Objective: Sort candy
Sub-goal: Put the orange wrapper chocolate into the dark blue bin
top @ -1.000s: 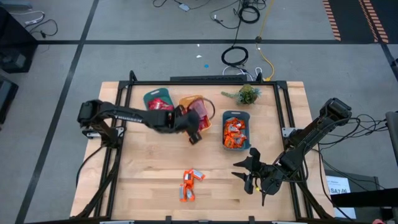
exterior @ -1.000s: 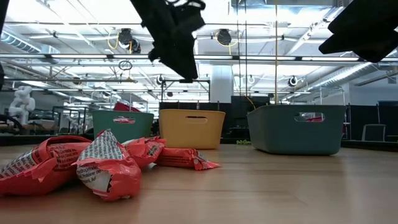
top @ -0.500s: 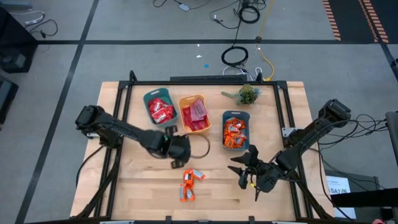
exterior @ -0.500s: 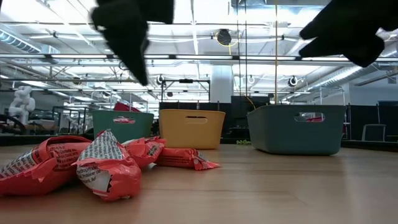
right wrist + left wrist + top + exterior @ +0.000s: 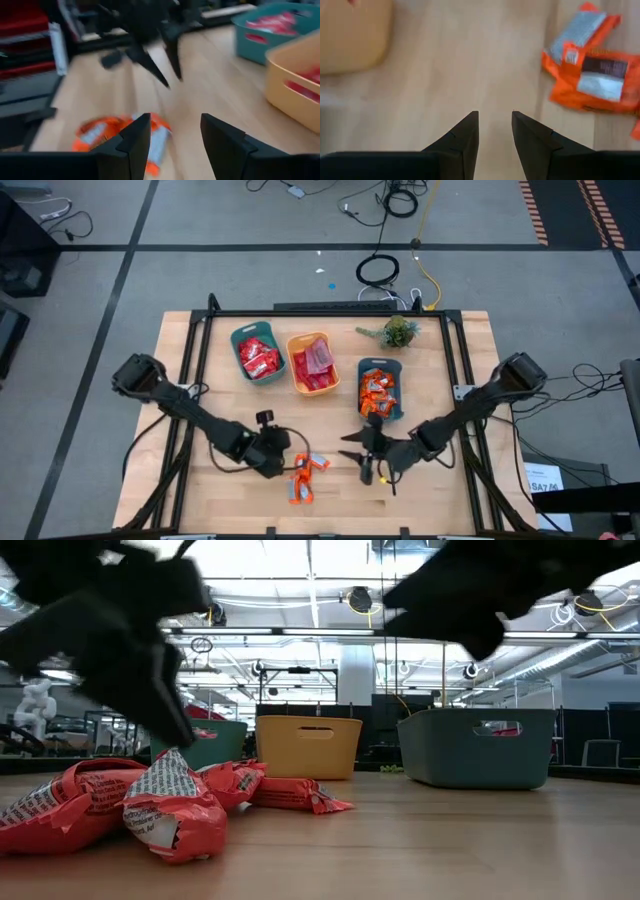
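A small pile of orange and red wrapped candy (image 5: 303, 476) lies on the wooden table near its front edge; it also shows in the low view as candy (image 5: 150, 802). My left gripper (image 5: 283, 462) hovers just left of the pile, open and empty, slanting down; in its wrist view the left gripper (image 5: 495, 114) has the candy (image 5: 592, 75) off to one side. My right gripper (image 5: 357, 465) stands open and empty to the pile's right, pointing toward it; the right gripper (image 5: 176, 120) looks over the candy (image 5: 120, 136).
Three bins stand in a row at the back: a teal bin (image 5: 258, 355) with red candy, an orange bin (image 5: 315, 363) with red and pink packets, and a teal bin (image 5: 380, 390) with orange candy. A small green plant (image 5: 398, 332) sits behind them. Bare wood lies between bins and pile.
My left gripper has swung from beside the orange bin toward the table's near edge and down, and is still moving, now just left of the candy pile. My right gripper has moved toward the table's left, toward the pile, and tipped its wrist. The candy has not moved.
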### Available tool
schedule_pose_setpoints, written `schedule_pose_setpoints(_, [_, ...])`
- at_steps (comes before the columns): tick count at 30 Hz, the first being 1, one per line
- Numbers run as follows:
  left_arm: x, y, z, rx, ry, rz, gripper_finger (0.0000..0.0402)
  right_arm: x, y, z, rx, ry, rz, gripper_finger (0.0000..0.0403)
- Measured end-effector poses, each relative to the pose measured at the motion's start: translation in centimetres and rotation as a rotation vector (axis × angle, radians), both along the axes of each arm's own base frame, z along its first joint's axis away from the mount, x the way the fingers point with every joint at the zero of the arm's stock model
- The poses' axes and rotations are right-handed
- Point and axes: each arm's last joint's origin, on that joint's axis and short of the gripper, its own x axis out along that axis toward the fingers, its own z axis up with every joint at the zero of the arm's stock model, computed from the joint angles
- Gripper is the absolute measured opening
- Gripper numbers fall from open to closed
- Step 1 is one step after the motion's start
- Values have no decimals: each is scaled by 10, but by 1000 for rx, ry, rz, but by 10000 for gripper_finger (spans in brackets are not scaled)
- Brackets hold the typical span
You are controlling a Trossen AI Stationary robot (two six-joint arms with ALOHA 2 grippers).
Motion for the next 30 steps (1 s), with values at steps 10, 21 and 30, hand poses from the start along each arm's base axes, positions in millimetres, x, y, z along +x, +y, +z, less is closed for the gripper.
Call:
schedule_pose_setpoints(10, [-40,-4,-46,-138,-190,-89,128,66,6,-3,-166,97,229,175])
schedule_pose_setpoints(21, [-47,-13,-47,-157,-201,-133,128,112,15,-27,-232,516,268,244])
schedule_pose_setpoints(30, [-48,-18,-45,-176,-228,-150,128,112,22,-56,-99,489,150,261])
